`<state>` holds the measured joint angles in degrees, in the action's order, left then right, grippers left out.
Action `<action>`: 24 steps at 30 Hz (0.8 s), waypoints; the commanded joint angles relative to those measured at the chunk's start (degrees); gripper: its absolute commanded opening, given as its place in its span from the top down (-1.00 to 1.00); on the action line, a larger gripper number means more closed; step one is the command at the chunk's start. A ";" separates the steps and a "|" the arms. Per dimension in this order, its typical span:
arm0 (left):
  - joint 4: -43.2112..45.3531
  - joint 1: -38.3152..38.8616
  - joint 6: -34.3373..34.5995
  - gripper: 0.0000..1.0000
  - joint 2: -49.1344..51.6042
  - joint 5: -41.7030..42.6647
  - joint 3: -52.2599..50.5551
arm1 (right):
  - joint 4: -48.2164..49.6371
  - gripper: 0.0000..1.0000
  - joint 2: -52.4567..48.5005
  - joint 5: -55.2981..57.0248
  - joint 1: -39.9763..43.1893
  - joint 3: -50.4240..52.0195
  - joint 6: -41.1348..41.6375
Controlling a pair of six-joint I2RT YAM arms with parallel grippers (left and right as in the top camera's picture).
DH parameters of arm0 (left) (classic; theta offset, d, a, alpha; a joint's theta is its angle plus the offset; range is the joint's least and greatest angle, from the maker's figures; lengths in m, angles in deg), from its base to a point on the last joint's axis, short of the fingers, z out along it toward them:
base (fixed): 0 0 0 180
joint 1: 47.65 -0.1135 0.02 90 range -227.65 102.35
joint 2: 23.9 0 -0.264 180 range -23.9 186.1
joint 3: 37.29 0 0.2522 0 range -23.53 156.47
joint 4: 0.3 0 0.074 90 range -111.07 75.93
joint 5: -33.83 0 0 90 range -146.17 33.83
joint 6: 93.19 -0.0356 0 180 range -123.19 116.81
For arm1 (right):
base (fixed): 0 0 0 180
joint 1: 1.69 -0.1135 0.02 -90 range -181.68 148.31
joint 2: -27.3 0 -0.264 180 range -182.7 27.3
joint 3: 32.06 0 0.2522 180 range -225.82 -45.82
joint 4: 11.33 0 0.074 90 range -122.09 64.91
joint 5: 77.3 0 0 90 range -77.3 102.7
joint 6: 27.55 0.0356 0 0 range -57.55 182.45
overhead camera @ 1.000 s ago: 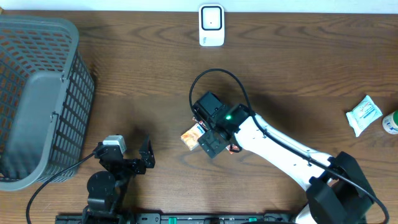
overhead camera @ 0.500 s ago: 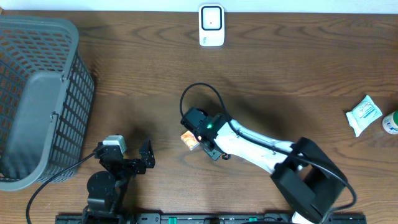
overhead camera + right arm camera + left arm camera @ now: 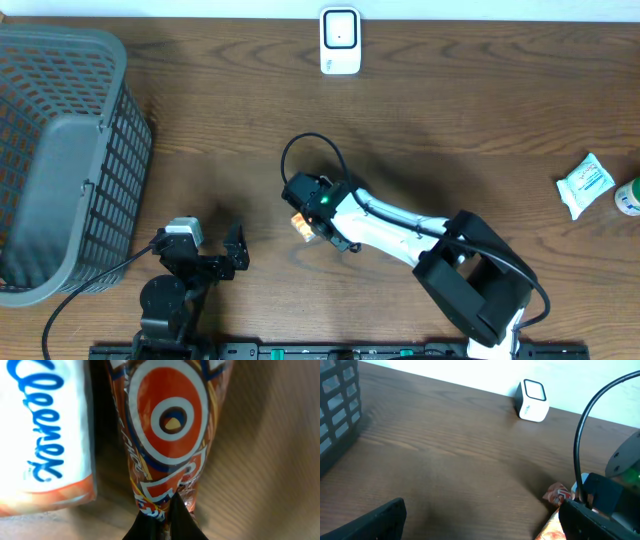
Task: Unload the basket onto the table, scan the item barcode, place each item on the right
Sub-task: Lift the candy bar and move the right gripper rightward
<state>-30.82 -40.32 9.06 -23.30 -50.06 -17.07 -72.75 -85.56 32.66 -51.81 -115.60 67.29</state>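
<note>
basket (image 3: 60,150) at the left of the table (image 3: 480,120), scanner (image 3: 340,40) at its far edge — snack packet (image 3: 300,222) mid-table, pouch (image 3: 585,183) far right.

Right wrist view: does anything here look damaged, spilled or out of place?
Nothing is spilled or torn. One small oddity: the right gripper is shut on only the narrow end of the orange packet, and a white packet sits close beside it, on the left of the picture.
</note>
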 commanded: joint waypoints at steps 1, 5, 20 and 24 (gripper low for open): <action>-1.68 -0.15 0.52 -0.96 -0.37 0.76 -0.79 | -3.96 0.98 0.24 -21.59 1.42 0.94 -3.56; -1.68 -0.15 0.52 -0.96 -0.37 0.76 -0.79 | -9.20 0.98 9.25 -35.54 6.47 -0.68 -8.09; -1.68 -0.15 0.52 -0.96 -0.37 0.76 -0.79 | -11.72 0.98 14.10 -82.84 26.80 1.29 -21.03; -1.68 -0.15 0.52 -0.96 -0.37 0.76 -0.79 | -11.69 0.98 11.41 -89.13 26.77 2.49 -21.94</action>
<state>-30.82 -40.32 9.06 -23.30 -50.06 -17.07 -84.42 -71.88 -45.91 -25.10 -114.15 48.16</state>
